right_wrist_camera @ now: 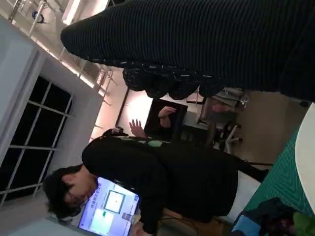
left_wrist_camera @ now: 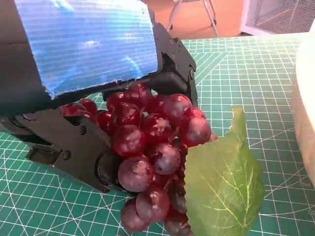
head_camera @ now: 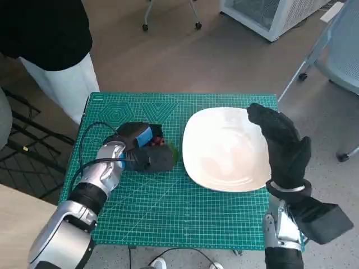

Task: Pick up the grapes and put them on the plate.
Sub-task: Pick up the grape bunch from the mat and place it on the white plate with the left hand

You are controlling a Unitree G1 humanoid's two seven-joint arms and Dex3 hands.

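Currently blue-taped black left hand [head_camera: 140, 147] grips dark red grape bunch [left_wrist_camera: 147, 147] beside round white plate [head_camera: 224, 148]; gloved right hand [head_camera: 283, 145] spread, empty.

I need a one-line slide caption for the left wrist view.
Left hand grips red grapes with a green leaf above the cutting mat.

A lab or office: green cutting mat [head_camera: 168, 213], wheeled chairs [head_camera: 342, 56], lit monitor [right_wrist_camera: 110, 209].

One bunch of grapes [left_wrist_camera: 147, 142] with one green leaf [left_wrist_camera: 224, 182]. One white plate [head_camera: 224, 148], one green mat [head_camera: 168, 207], at least two people
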